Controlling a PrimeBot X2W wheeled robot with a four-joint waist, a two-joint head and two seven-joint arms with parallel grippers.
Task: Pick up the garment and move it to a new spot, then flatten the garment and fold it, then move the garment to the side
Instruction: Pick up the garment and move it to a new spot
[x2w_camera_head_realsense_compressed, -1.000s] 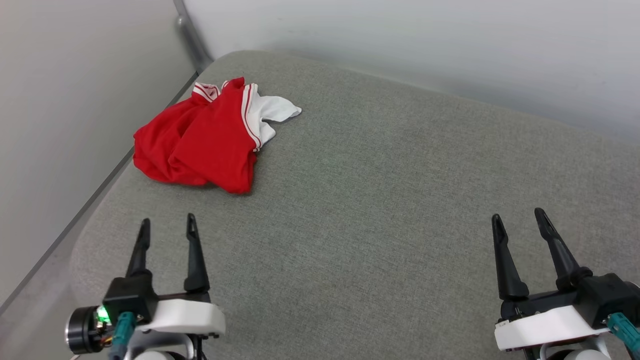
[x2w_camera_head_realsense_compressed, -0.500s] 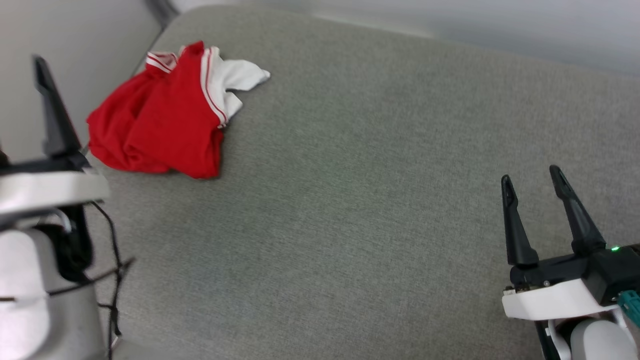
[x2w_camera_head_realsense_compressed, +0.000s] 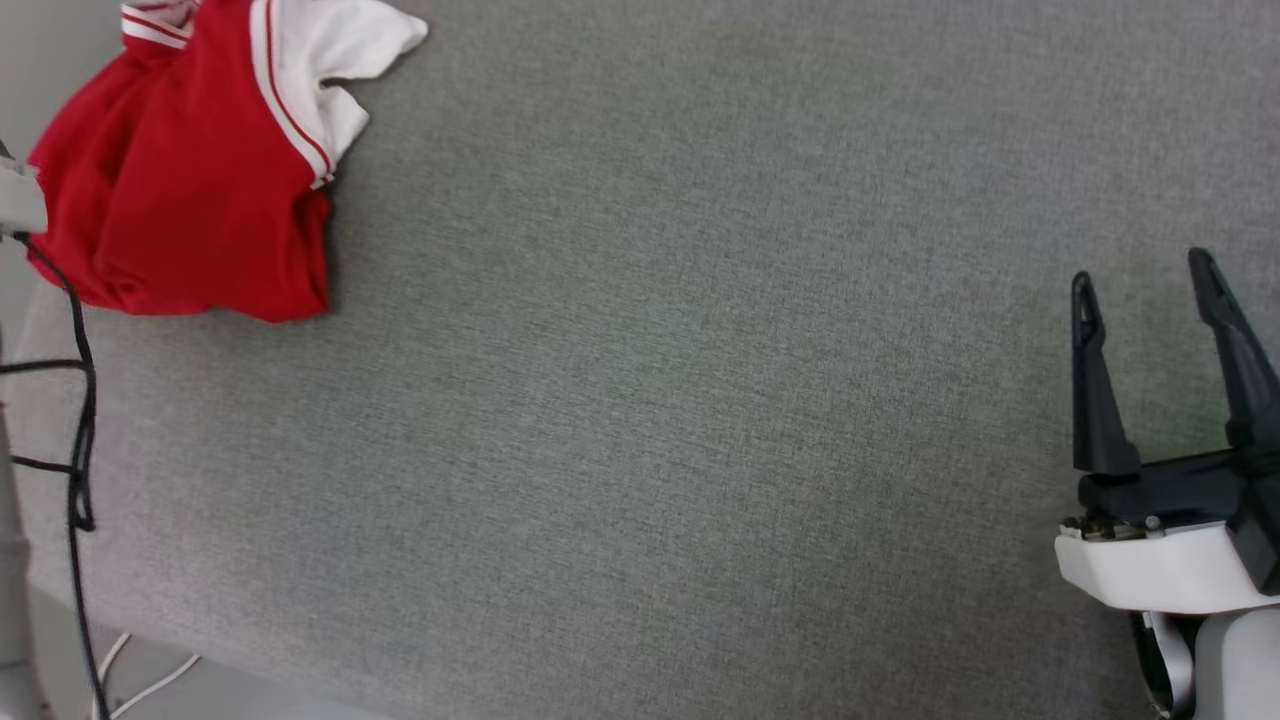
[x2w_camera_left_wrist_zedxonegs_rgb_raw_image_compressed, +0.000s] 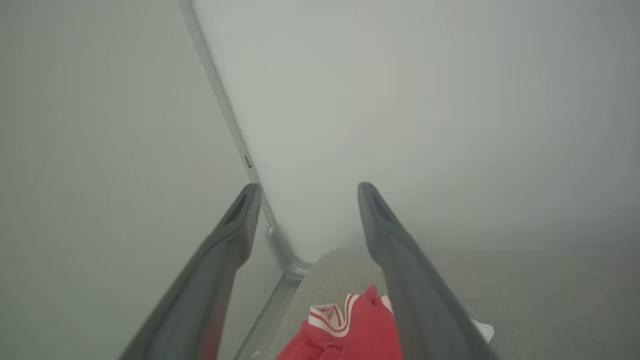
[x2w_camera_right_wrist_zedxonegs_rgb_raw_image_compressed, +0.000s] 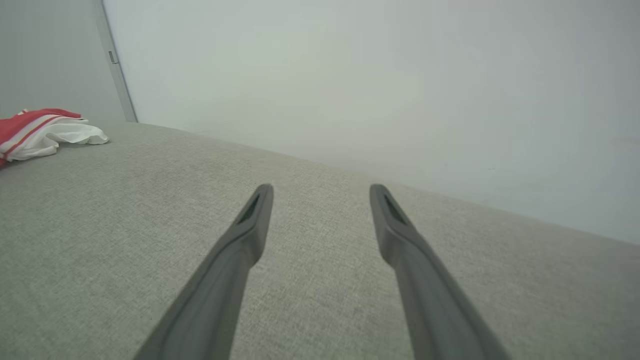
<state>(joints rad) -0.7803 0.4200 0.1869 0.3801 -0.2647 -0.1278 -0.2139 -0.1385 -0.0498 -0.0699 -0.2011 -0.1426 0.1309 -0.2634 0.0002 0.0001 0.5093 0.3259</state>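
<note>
The garment (x2w_camera_head_realsense_compressed: 180, 170), red with a white sleeve and striped trim, lies crumpled at the top left of the head view on the grey cushion (x2w_camera_head_realsense_compressed: 660, 400). My left gripper (x2w_camera_left_wrist_zedxonegs_rgb_raw_image_compressed: 306, 192) hangs open above it; in the left wrist view the garment (x2w_camera_left_wrist_zedxonegs_rgb_raw_image_compressed: 350, 335) shows low between the fingers, apart from them. My right gripper (x2w_camera_head_realsense_compressed: 1145, 285) stands open at the right edge, far from the cloth, with nothing between its fingers. In the right wrist view that gripper (x2w_camera_right_wrist_zedxonegs_rgb_raw_image_compressed: 320, 192) hovers over bare cushion and the garment (x2w_camera_right_wrist_zedxonegs_rgb_raw_image_compressed: 45, 132) lies far left.
Pale walls meet in a corner with a metal strip (x2w_camera_left_wrist_zedxonegs_rgb_raw_image_compressed: 235, 135) just behind the garment. Black cables (x2w_camera_head_realsense_compressed: 75, 420) and part of my left arm hang along the left edge of the head view. The cushion's front edge (x2w_camera_head_realsense_compressed: 250, 680) runs low left.
The head camera has dipped and turned, so the whole scene slid up and left. My left arm rose out toward the garment and left the lower left; both grippers stayed open.
</note>
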